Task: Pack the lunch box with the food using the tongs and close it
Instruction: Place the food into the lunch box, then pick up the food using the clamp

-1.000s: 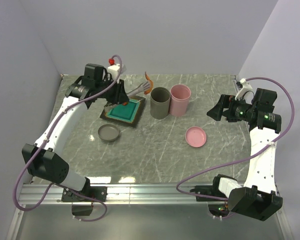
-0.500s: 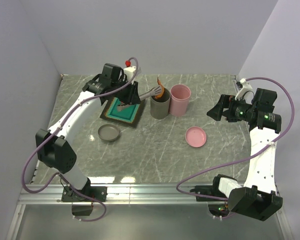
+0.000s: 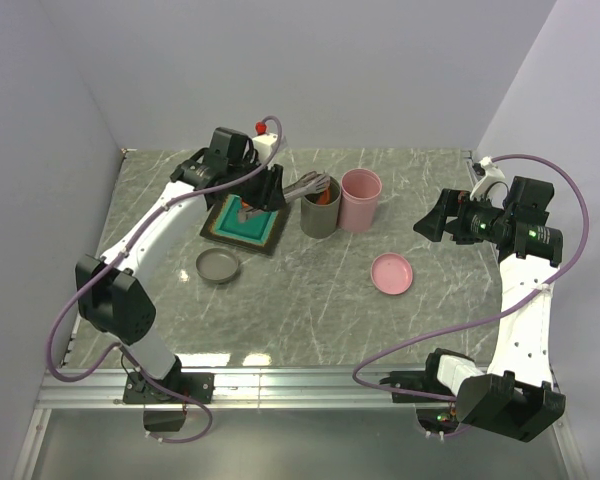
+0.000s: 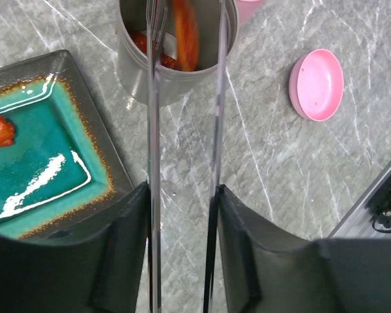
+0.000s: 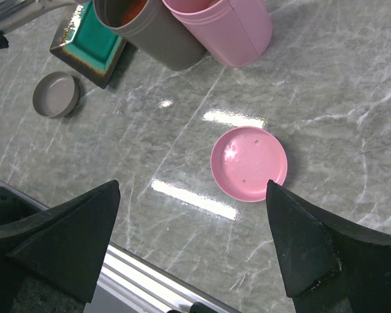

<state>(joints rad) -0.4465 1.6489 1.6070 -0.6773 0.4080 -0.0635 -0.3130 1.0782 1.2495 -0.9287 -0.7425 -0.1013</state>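
Drop-off over grey container

Left jaws sit about half open, clamped on the tongs (image 4: 153,195). One finger (image 4: 127,254) presses each thin arm from outside; nothing else is held. The grip is well back from the tips, so the tips reach ahead of the wrist and the arm bulk is clear of the containers.

Tong tips hang parted over the mouth of the grey container (image 4: 182,88). A long orange-red chunk (image 4: 186,32) is upright inside that mouth, between the two tips; can't tell if a tip touches it. My read: this is the release, and the half squeeze lets the springy arms spread so the piece drops in. More red pieces (image 4: 140,42) lie lower in the same container, plus a pale patch I can't identify.

Plate (image 4: 52,176) is just beside the grey container, so the carry is short. One plate chunk (image 4: 0,130) is left on its teal centre, at the left edge of the wrist view. Pale balls aren't visible on the plate in any view.

Pink container (image 5: 225,29) stands touching or just beside the grey one, can't tell which; contents not clear. Both lids lie off on the tabletop (image 3: 310,290): grey lid (image 5: 55,94) near the plate, pink lid (image 5: 249,163) well apart to the right. Mouths are open for loading, closing not yet started.

Right jaws are fully spread and empty, hovering above the pink lid, out of the left arm's way. Likely parked for the lid step.
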